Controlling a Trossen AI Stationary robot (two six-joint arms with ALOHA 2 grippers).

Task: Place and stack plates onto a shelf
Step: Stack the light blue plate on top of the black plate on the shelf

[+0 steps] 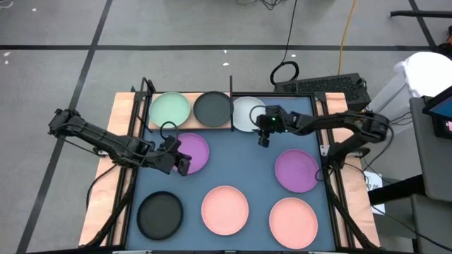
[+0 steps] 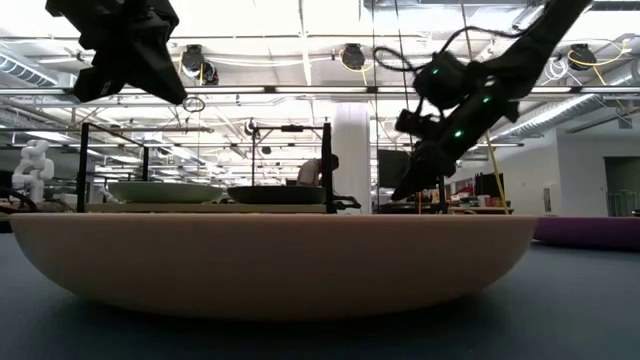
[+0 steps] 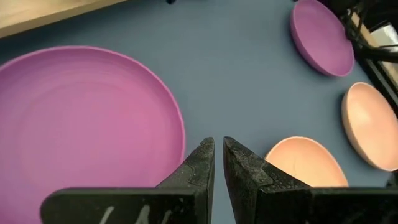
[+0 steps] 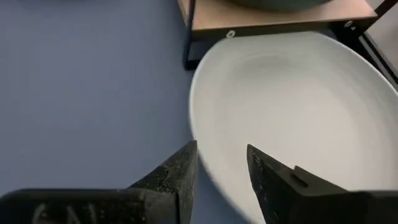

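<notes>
Step in hand: shelving the whitish plate (image 1: 246,113). Lies on the mat just right of the shelf (image 1: 189,125), beside its black post, not on the board. Pale green plate (image 1: 171,109) & one black plate (image 1: 212,108) already on shelf, side by side. Right gripper (image 4: 221,163) over whitish plate's near-right rim, jaws spread, straddling the rim, nothing pinched yet. Left gripper (image 3: 218,157) hovering at near purple plate (image 3: 81,130) edge, jaws pressed together, empty. Remaining on surface: other purple, 2 salmon, 1 black. Next, probably: close right jaws on rim, lift clear of post, carry left, stack onto a shelved plate.
</notes>
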